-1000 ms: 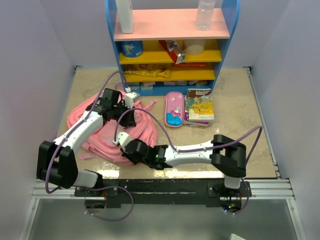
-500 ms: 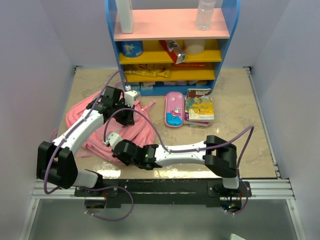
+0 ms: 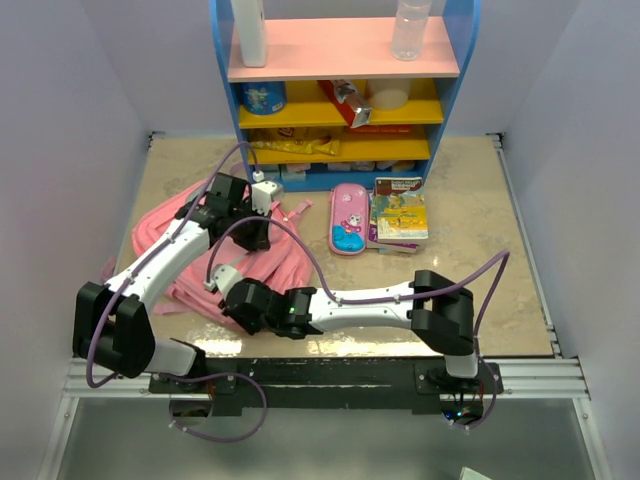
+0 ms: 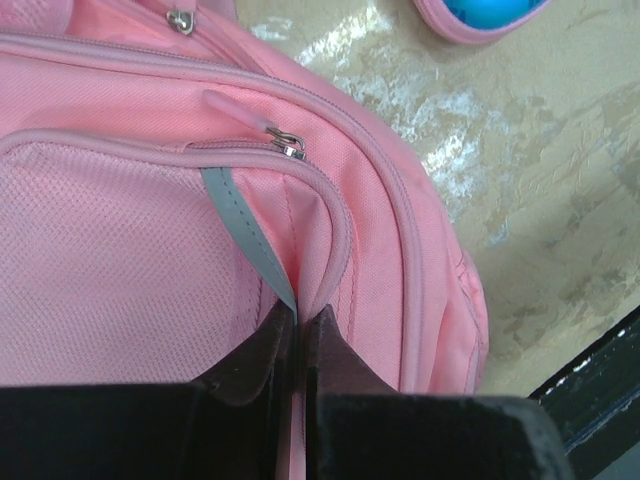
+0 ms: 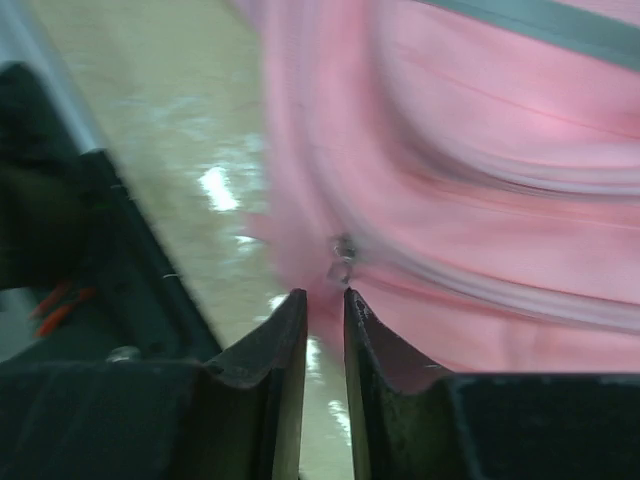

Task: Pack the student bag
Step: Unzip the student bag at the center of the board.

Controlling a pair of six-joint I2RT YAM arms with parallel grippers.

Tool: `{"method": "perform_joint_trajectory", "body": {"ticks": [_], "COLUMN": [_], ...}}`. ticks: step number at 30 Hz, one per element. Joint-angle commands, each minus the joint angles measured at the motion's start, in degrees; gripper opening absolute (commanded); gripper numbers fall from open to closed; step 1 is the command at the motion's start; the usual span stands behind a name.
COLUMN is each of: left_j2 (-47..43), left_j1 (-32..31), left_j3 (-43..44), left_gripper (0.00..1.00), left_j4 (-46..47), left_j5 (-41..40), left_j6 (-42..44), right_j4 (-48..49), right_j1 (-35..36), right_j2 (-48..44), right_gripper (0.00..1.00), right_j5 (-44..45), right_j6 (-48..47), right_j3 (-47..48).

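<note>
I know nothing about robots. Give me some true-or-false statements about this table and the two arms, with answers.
1. The large soft pink fabric backpack lies on the beige table. True.
2. The left gripper is pinching the backpack's fabric. True.
3. The small pink-and-blue pencil case is inside the backpack. False: it lies on the table beside the colourful books.
4. The clear plastic bottle stands on the table. False: it stands on the shelf's pink top board.
5. The right gripper is beside the pencil case. False: it is at the backpack's near edge.

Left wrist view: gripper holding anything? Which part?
Yes. The left gripper pinches the pink backpack at its front pocket's edge, where the grey strip meets the piping.
</note>
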Motion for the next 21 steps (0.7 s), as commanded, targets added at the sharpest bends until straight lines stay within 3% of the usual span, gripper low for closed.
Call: {"method": "perform_joint_trajectory", "body": {"ticks": [1,3,4,11,13,16,17,21], "left_j2": [-2.4,-3.3,-3.6,-6.9,-7.3,-7.7,-7.7,-8.5], "left_j1": [-0.2,-0.1,0.0,0.5,0.5,0.5,0.5,0.5], "left_j3": [4.8,4.7,4.7,5.9,5.5,3.4,2.6,-1.6], "left_gripper": [0.00,0.00,0.00,0.00,0.00,0.00,0.00,0.00], "left_j4": [24.6,24.3,24.1,19.8,18.3,17.5,17.7,18.4], "left_j5": [-1.8,-2.2,-2.3,-1.7,-2.0,-1.8,-1.5,-0.8], "left_j6": [-0.9,-0.3,0.4,3.9,4.9,5.7,5.7,5.7], "right_j4": [6.0,6.4,6.9,12.9,11.5,6.0,3.0,-2.3], "right_j1": [4.4,4.2,3.9,-6.4,-9.5,-17.3,-20.7,-25.1], "right_j2": [-1.5,-5.8,-7.7,-20.9,-24.5,-26.0,-25.5,-20.5], "right_gripper": [0.30,0.43,0.44,0.39,0.39,0.58,0.72,0.96], "right_j5": [-15.0,-11.4,-10.3,-7.6,-2.9,3.7,5.1,11.4], "right_j6": [3.3,3.7,3.6,6.7,7.5,9.9,10.6,11.9], "right_j3": [3.3,-0.5,-2.3,-16.0,-17.3,-17.2,-16.3,-12.2]}}
